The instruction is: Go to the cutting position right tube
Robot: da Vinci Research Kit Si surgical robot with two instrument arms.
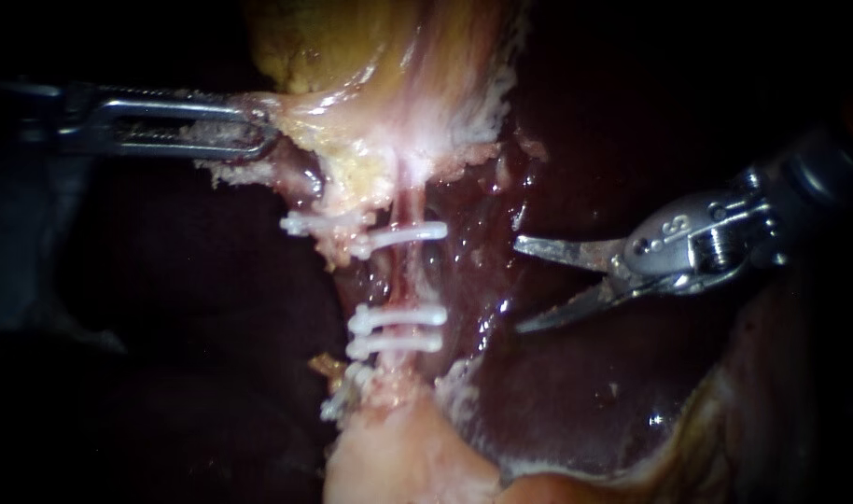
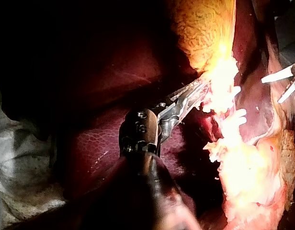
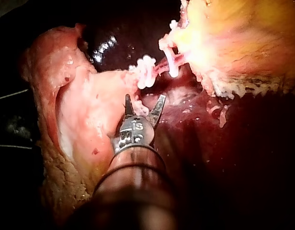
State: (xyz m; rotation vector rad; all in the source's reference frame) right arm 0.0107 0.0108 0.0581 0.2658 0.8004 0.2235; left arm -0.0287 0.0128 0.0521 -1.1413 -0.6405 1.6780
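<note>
right instrument point(image 1: 520, 286) faces the tube point(image 1: 403, 271) with open empty jaws; left instrument point(image 1: 266, 135) clamps the gallbladder point(image 1: 352, 47) to stretch it

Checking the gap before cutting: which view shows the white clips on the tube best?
The endoscope view: the clips lie side-on and separate, with bare tube between two groups. The right wrist view shows them bunched ahead of the right instrument; the left wrist view, only a couple against bright tissue.
</note>
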